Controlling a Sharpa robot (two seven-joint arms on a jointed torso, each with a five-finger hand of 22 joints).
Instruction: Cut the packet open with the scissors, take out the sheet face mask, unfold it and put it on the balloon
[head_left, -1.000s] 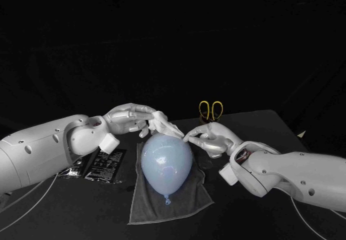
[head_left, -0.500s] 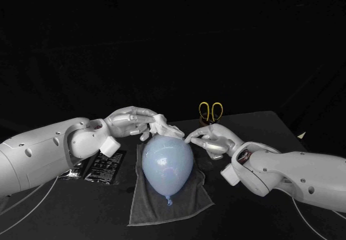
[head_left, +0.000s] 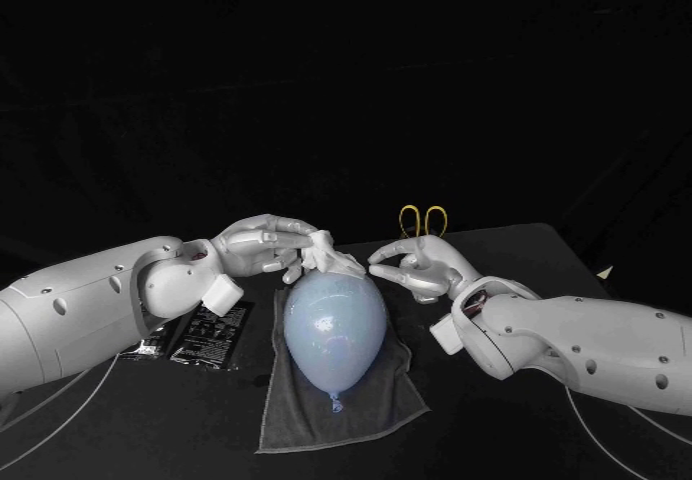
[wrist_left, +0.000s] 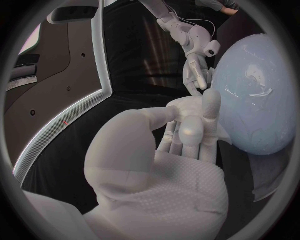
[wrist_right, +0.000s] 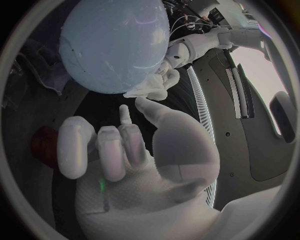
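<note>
A pale blue balloon (head_left: 336, 320) (wrist_right: 115, 45) (wrist_left: 259, 95) lies on a grey towel (head_left: 346, 405). My left hand (head_left: 264, 244) (wrist_left: 187, 130) (wrist_right: 178, 50) holds the folded white sheet mask (head_left: 332, 258) (wrist_right: 149, 90) just above the balloon's far end. My right hand (head_left: 415, 268) (wrist_right: 125, 150) (wrist_left: 197, 67) hovers close beside the mask. Its thumb and forefinger tips lie near the mask's edge with nothing seen between them, and its other fingers are curled. The cut black packet (head_left: 211, 329) lies flat to the balloon's left. The yellow-handled scissors (head_left: 423, 222) stand behind the right hand.
A small torn strip of packet (head_left: 140, 347) lies beside the black packet near my left forearm. The towel reaches toward the table's front edge. Bare black table (head_left: 505, 245) lies at the right, behind my right arm.
My right hand has stayed close beside the mask's edge. The left hand still holds the mask in about the same spot.
</note>
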